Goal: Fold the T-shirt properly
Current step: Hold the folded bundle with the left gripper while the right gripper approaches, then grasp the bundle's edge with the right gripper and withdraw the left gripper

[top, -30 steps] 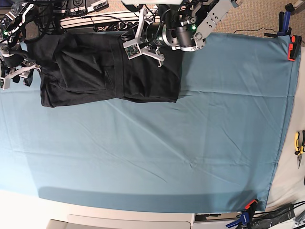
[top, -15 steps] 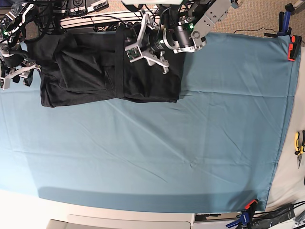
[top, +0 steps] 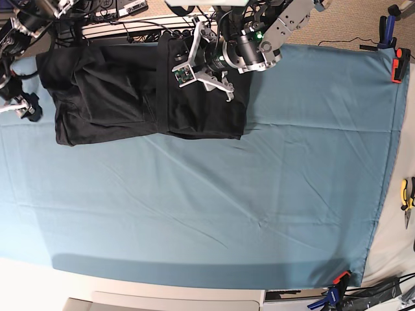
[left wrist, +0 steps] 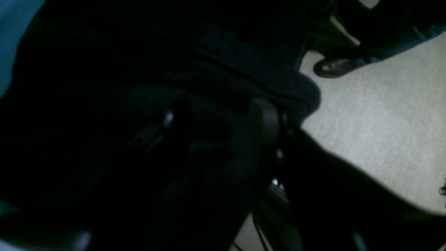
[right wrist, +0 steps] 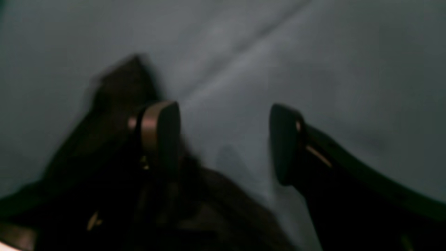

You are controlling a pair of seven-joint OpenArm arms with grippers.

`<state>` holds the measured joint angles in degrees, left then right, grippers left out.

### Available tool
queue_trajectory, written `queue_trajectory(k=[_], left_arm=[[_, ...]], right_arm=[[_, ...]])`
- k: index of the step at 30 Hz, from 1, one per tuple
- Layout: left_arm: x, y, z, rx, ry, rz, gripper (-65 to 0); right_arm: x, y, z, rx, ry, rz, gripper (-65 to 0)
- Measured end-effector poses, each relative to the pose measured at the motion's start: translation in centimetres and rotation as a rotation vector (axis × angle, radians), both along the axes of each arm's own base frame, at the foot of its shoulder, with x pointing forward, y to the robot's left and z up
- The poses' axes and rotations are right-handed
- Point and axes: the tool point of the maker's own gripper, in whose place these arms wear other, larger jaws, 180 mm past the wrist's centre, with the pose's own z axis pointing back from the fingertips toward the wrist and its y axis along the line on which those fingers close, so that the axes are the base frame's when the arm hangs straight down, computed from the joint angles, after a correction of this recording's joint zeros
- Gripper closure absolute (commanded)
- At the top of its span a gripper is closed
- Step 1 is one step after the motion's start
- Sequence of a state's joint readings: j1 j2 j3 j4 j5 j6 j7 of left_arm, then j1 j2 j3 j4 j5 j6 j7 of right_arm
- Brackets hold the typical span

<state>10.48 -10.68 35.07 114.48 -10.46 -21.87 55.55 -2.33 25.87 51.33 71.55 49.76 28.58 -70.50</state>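
1. Left wrist view: very dark. Black T-shirt (left wrist: 223, 62) fills most of the picture, bunched in a thick roll near the middle. I make out two fingers (left wrist: 264, 122) of the left gripper (left wrist: 219, 122) standing apart, dark cloth lying in and behind the gap; I cannot tell whether they pinch any of it. Pale floor (left wrist: 376, 115) on the right, with a dark shoe (left wrist: 331, 67) on it. Sliver of blue table cloth (left wrist: 14, 38) at upper left.

2. Right wrist view: blurred. Right gripper (right wrist: 224, 143) has its fingers (right wrist: 285, 143) spread wide, nothing between them but grey-looking cloth below. A dark shape sits at lower left behind the left-hand finger; too smeared to name.

3. Base view: T-shirt (top: 123, 97) lies folded at the far left corner of the worktop, on the blue table cloth (top: 259, 194), plain black side up. Left gripper (top: 204, 61) hangs over the shirt's right part, well above the cloth. Right gripper (top: 26, 107) sits just beside the shirt's left edge. Orange clamp (top: 397, 66) on the cloth's far right corner; yellow-handled pliers (top: 406, 197) at the right edge.
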Motion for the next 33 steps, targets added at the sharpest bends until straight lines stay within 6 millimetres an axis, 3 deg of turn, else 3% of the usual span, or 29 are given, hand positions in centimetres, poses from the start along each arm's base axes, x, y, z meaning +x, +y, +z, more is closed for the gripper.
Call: queue_trajectory(k=[4, 13, 22, 24, 28, 30, 33], left_arm=[[0.2, 0.4, -0.4, 0.028, -0.013, 0.019, -28.8], [0.4, 0.5, -0.4, 0.031, -0.017, 0.033, -28.8], [0.4, 0.5, -0.4, 0.031, -0.017, 0.033, -28.8], [0.4, 0.5, -0.4, 0.031, -0.017, 0.033, -28.8], [0.4, 0.5, -0.4, 0.031, -0.017, 0.034, -28.8], [0.4, 0.5, -0.4, 0.03, -0.017, 0.033, -28.8], [0.4, 0.5, -0.4, 0.031, -0.017, 0.033, -28.8]], right_arm=[[-0.1, 2.4, -0.3, 0.094, -0.018, 0.098, -39.5], [0.0, 6.2, -2.1, 0.104, 0.047, 0.268, -39.5], [0.2, 7.2, -2.3, 0.111, 0.056, 0.31, -38.8], [0.0, 7.8, -2.3, 0.12, 0.061, 0.347, -32.9], [-0.5, 8.5, -2.6, 0.15, 0.07, 0.369, -8.4], [-0.6, 8.9, -2.6, 0.171, 0.06, 0.369, 0.0], [-0.5, 8.9, -2.6, 0.171, 0.056, 0.369, 0.0]])
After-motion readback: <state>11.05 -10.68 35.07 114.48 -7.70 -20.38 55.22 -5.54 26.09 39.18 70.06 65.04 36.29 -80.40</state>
